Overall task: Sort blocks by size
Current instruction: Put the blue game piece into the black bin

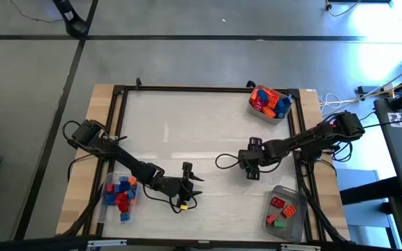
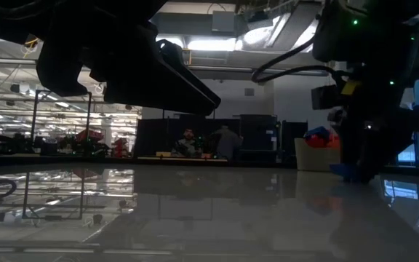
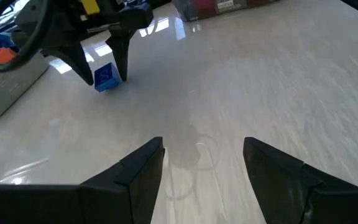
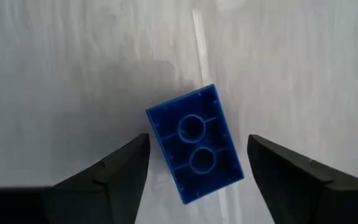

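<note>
Right wrist view shows the open right claw (image 4: 194, 180) astride a skewed blue block (image 4: 194, 143) on the bench (image 4: 73, 74); closing may twist it away.

One tub (image 1: 269, 103) of blocks stands at the worktop's (image 1: 187, 125) far right corner. A second tub (image 1: 287, 211) sits at the near right corner, a third (image 1: 119, 196) at the near left corner. A single block (image 4: 195, 144) lies on the worktop right of centre, between the right claw's (image 1: 252, 170) fingers. The left claw (image 1: 189, 180) sits near the near edge, just right of the third tub.
</note>
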`<action>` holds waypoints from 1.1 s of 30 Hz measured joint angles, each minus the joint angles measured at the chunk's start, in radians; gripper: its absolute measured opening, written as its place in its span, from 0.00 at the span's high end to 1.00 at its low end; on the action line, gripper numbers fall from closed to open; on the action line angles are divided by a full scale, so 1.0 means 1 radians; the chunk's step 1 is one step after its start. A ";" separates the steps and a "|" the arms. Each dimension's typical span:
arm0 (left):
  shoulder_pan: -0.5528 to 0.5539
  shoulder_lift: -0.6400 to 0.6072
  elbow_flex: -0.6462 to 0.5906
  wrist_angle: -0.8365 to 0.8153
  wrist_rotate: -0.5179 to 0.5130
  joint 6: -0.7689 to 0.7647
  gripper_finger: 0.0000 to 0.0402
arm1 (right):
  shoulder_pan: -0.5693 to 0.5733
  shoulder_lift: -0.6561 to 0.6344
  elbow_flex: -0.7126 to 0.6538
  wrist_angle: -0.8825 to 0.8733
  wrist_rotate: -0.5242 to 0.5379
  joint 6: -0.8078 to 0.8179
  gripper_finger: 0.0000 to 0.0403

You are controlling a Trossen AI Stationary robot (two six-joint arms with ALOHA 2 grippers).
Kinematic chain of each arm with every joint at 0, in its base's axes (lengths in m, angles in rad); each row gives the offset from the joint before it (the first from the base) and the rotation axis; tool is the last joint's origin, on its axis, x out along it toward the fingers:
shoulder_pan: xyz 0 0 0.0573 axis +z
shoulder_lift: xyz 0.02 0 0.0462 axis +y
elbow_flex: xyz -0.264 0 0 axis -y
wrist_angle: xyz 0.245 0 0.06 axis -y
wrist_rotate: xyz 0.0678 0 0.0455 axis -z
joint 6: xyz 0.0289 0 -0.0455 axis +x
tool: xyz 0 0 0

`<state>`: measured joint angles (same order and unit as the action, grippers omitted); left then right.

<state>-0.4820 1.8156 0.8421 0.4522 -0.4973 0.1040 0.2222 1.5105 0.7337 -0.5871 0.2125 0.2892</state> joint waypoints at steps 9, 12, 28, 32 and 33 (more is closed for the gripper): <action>0.000 0.000 0.000 0.000 0.000 0.000 0.48 | 0.000 -0.002 -0.001 0.012 -0.015 0.045 0.67; 0.000 0.000 0.000 0.000 0.000 0.000 0.48 | 0.001 -0.003 0.015 -0.010 -0.044 0.060 0.67; 0.000 0.000 0.000 0.001 0.000 0.000 0.48 | 0.349 -0.003 0.485 -0.541 -0.101 0.514 0.66; 0.000 0.000 0.000 0.001 0.000 -0.001 0.48 | 0.468 -0.004 0.548 -0.615 -0.107 0.695 0.66; 0.000 0.000 0.000 0.001 0.000 -0.001 0.48 | 0.497 -0.005 0.549 -0.624 -0.117 0.744 0.66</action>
<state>-0.4816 1.8156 0.8421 0.4534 -0.4973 0.1032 0.7191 1.5059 1.2831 -1.2112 0.0958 1.0331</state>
